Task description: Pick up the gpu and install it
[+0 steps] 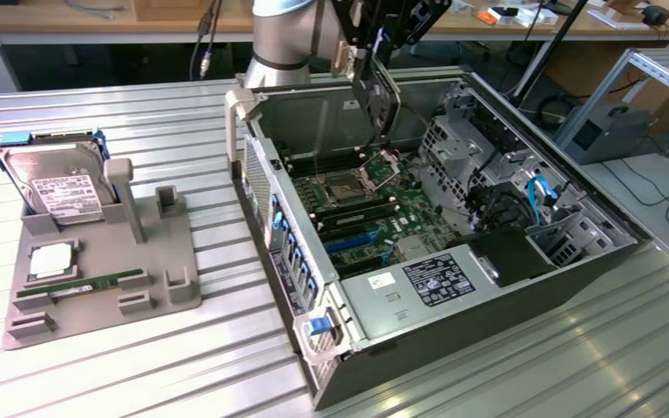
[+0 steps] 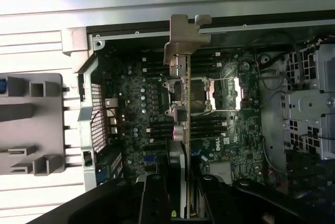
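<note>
Black flat card with a silver bracket at one end: the gpu (image 1: 379, 109) hangs on edge, clamped between my gripper's (image 1: 375, 54) dark fingers, above the open computer case (image 1: 267, 209). From the wrist I see it edge-on over the green motherboard (image 1: 364, 205), roughly above the square metal CPU socket (image 1: 347, 185). Perforated drive cages (image 1: 462, 144) crowd the case toward the exterior view's right. Well apart on the ribbed metal table (image 1: 137, 374), a grey holder (image 1: 160, 287) carries a hard drive (image 1: 62, 187) and a memory stick (image 1: 97, 285).
</note>
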Tool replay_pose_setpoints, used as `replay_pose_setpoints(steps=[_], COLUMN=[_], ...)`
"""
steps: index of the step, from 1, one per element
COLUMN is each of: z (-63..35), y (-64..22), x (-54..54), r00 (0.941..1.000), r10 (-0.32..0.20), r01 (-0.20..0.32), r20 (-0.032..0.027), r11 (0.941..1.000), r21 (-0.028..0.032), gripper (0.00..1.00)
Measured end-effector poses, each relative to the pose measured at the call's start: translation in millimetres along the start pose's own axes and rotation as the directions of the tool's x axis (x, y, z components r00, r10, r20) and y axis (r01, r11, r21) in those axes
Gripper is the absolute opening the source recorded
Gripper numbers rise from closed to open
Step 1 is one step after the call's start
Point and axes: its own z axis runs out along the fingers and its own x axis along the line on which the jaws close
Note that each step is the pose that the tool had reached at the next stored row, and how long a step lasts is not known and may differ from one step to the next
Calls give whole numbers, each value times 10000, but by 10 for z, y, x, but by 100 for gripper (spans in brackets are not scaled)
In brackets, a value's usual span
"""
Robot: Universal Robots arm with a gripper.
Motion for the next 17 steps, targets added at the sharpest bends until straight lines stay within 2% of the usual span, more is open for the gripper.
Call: replay_pose_setpoints(steps=[5,14,17], z=[3,11,13], y=[6,24,27], x=[-86,-318,-358], r00=[10000,10000,10000], r10=[0,0,0], r01=[0,0,0], r20=[0,0,0], r11=[10000,10000,10000], r21=[0,0,1], gripper=[27,27,27])
